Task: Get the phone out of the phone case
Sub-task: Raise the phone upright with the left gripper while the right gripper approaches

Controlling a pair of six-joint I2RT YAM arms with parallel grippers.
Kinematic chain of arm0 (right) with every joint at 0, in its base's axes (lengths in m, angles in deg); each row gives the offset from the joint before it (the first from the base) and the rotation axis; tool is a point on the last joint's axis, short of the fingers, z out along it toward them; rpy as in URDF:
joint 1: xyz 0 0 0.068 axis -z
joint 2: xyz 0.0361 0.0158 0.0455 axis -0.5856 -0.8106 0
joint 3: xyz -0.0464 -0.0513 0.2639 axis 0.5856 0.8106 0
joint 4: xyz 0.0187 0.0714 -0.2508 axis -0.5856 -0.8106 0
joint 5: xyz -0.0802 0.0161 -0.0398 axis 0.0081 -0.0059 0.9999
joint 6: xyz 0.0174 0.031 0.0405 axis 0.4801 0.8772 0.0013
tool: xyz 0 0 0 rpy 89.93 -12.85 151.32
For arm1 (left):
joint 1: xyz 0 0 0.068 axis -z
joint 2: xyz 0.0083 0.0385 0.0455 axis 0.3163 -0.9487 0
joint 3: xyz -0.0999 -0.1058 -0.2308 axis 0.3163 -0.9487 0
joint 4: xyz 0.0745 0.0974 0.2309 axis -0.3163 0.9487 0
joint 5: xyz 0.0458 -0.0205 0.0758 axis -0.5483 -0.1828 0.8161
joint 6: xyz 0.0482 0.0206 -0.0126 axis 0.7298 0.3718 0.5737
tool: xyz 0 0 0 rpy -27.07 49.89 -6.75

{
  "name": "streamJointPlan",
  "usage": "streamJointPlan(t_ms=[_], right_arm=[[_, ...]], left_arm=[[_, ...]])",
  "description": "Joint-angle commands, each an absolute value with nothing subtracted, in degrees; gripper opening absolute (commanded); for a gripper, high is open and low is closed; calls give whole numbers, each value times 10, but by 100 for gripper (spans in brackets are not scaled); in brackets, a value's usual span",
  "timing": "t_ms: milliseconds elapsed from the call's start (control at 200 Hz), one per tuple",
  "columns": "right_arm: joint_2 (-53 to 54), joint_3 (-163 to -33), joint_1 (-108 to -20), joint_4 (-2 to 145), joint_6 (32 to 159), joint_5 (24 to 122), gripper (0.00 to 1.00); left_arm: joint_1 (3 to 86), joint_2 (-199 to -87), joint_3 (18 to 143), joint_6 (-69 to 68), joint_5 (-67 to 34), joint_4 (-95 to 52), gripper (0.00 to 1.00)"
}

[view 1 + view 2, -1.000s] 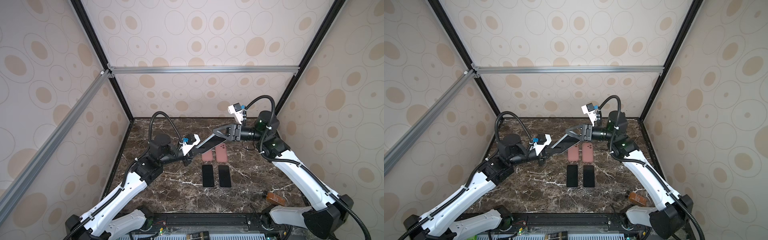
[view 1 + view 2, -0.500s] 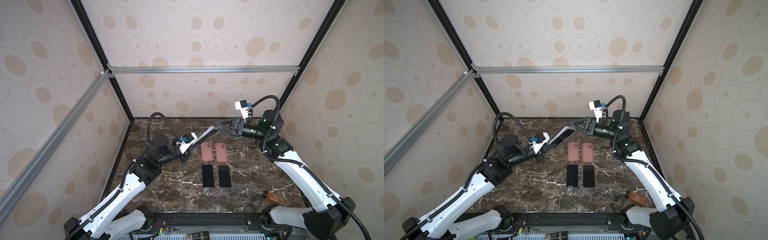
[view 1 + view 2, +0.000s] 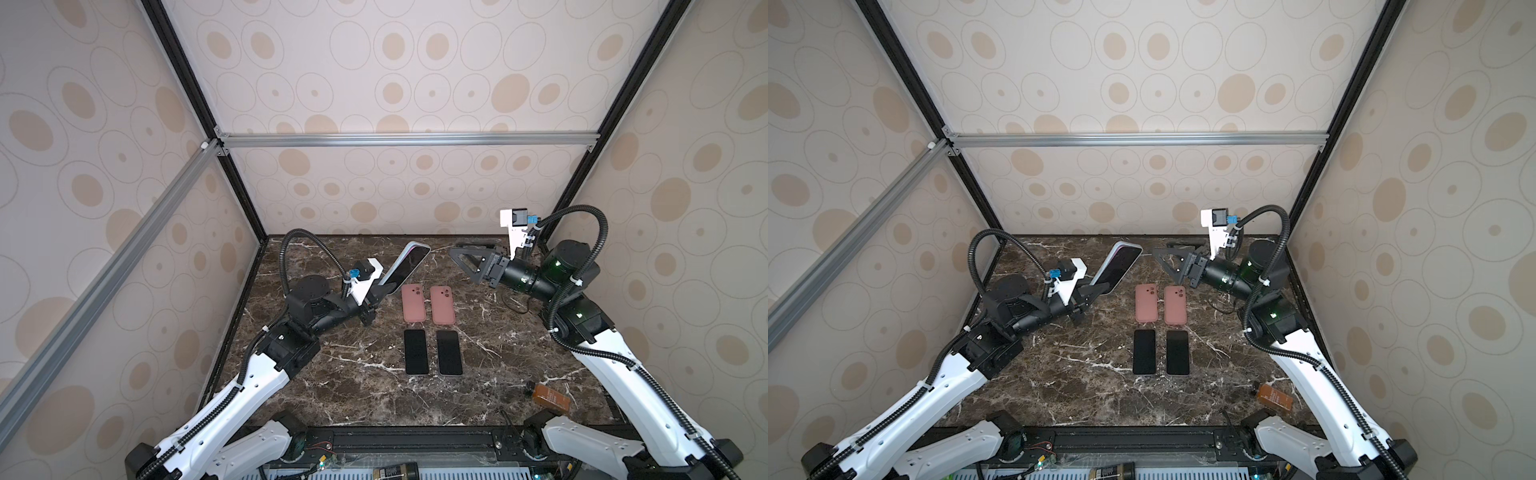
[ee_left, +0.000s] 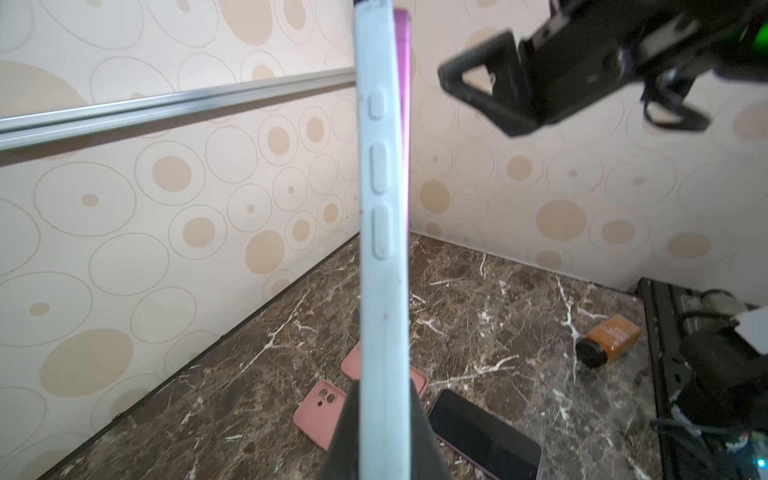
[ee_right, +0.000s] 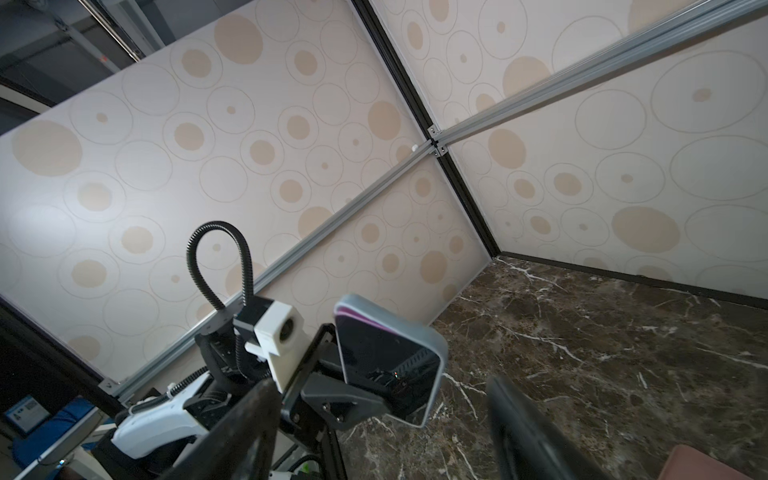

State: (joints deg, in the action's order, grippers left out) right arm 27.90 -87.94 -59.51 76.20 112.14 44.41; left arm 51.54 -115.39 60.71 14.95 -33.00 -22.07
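Clamped in left gripper point(image 3: 381, 291): lower end of phone point(image 3: 409, 267), not yet out of pale case point(image 4: 380, 291), slanting up ahead of it. Wide, empty: right gripper point(image 3: 457, 255), apart from free top end. Next, likely: catch case lip only at corner, peel away, keep left clamp firm.

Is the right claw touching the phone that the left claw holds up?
No, in a top view the right claw stands open, apart from the phone.

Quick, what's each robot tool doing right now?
Left tool: closed, holding the cased phone.
Right tool: open, holding nothing.
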Motion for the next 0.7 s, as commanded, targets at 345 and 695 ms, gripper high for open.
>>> streamJointPlan(t_ms=[345,695], right_arm=[[261,-856,-635,806,939,269,69],[226,-892,-683,788,885,259,63]], left_arm=[[488,-1193,589,-236,-562,-616,0],[490,-1197,599,-250,-599,-625,0]])
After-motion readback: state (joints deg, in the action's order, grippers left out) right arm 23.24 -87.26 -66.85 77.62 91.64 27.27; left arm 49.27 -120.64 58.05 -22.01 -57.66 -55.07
